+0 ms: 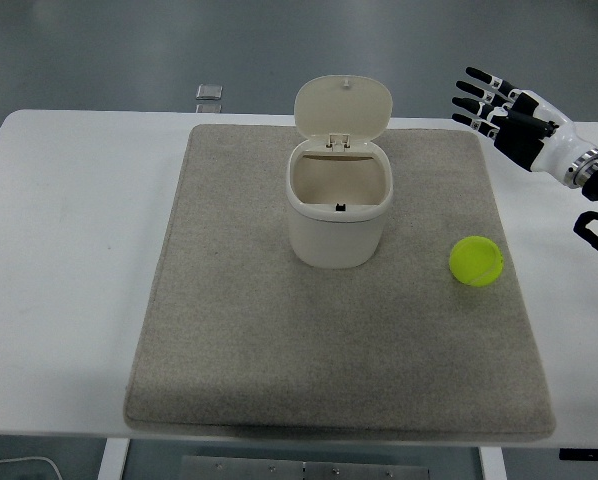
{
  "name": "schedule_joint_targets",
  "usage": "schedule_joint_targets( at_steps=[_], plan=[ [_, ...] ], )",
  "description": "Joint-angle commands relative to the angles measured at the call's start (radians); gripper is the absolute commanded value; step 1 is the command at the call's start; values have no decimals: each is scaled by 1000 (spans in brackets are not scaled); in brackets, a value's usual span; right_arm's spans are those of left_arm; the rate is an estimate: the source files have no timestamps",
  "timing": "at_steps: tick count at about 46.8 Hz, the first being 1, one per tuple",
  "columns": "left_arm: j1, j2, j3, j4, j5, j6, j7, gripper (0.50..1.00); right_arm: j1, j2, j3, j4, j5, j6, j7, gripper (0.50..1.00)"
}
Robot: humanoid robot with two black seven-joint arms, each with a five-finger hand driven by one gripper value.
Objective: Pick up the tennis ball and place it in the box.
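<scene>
The tennis ball (476,261) lies on the mat (239,340), at 3 o'clock from the open box (337,215). The right robot hand (499,110) hovers at 1 o'clock, fingers spread, empty

White surface (69,240). Grey mat (279,340) lies flat on it, covering the middle, down-left of the raised hand (504,112).

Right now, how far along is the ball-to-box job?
Done: only that the box stands with its lid up. In hand: nothing; the right robot hand is open in the air, up and right of the ball. Left: grasp the ball on the mat, drop it in.
</scene>
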Motion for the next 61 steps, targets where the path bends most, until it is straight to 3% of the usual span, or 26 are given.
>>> schedule_joint_targets(
  at_steps=[1,61],
  plan=[
    [0,0,0,0,0,0,0,992,0,0,0,0,0,0,0,911],
    [-5,0,0,-2,0,0,0,992,9,-14,-9,8,-64,3,18,913]
  ],
)
